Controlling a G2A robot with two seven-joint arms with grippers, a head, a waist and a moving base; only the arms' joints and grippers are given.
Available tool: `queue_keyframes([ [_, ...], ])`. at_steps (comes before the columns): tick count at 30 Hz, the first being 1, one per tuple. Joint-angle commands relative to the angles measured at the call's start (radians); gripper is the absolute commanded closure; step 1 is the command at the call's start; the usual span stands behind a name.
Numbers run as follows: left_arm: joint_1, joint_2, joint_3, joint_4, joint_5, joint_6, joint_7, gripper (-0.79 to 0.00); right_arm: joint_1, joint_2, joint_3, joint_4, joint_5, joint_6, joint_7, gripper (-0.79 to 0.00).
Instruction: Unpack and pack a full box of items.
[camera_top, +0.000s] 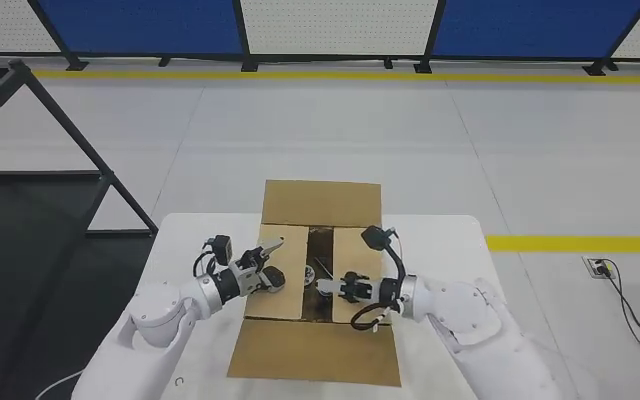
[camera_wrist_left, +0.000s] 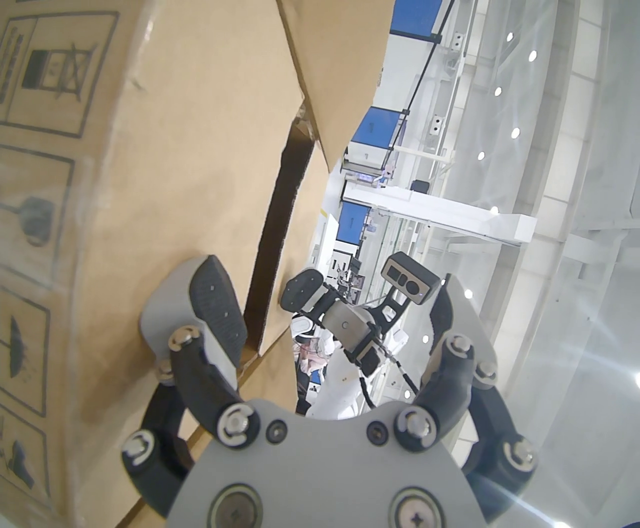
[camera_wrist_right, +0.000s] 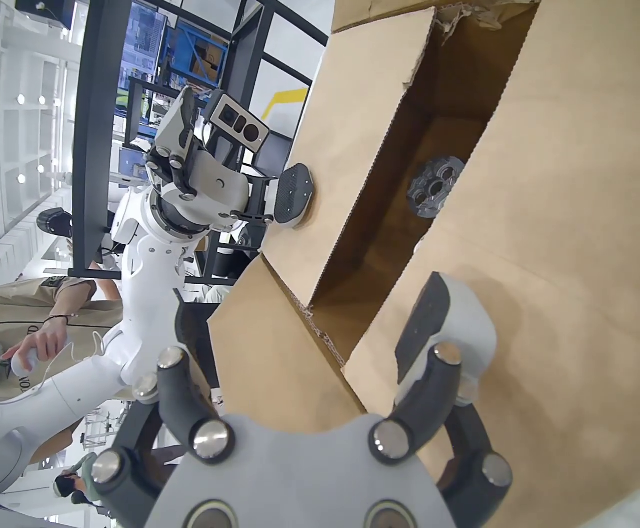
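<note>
The likeliest trouble, as I judge it, is a flap getting away. Neither tool has a real grip, so a pad could slide off the smooth cardboard and the flap could drop back over the gap. A push from one side alone could also skid the cardboard box (camera_top: 320, 205) across the white tabletop (camera_top: 200, 240). The two tools face each other across a narrow slot, so reaching inward together risks a knock between them, and a finger driven down at the flap edge could crush or tear the corrugated board. The box sits in the middle of the tabletop with its far and near flaps folded flat outward. Its left flap (camera_top: 285, 305) and right flap (camera_top: 352, 252) lie almost shut, with a dark gap between them. The left tool (camera_top: 268, 264) is spread wide and holds nothing, with one ribbed pad (camera_wrist_left: 215, 300) lying against the upper face of the left flap, just beside the gap. The right tool (camera_top: 328, 288) is likewise open and empty, with one finger (camera_wrist_right: 440, 320) resting on the right flap at the slot's edge. A dark round part with holes (camera_wrist_right: 434, 186) lies inside the box, below the gap and between the two tools, touched by neither
</note>
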Motion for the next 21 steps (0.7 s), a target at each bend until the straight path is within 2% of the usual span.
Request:
queue_keyframes([
  [1, -0.005, -0.002, 0.007, 0.008, 0.0, -0.001, 0.001, -0.785, 0.003, 0.0, -0.004, 0.006, -0.002, 0.003, -0.001, -0.785],
  [11, -0.005, -0.007, 0.003, 0.005, -0.012, -0.023, -0.004, -0.785, 0.008, 0.001, -0.005, 0.009, 0.001, 0.001, -0.007, -0.785],
  [21, 0.048, 0.002, -0.072, -0.093, -0.063, -0.063, -0.014, -0.785, -0.064, 0.024, 0.074, -0.117, 0.046, -0.06, 0.037, -0.785],
])
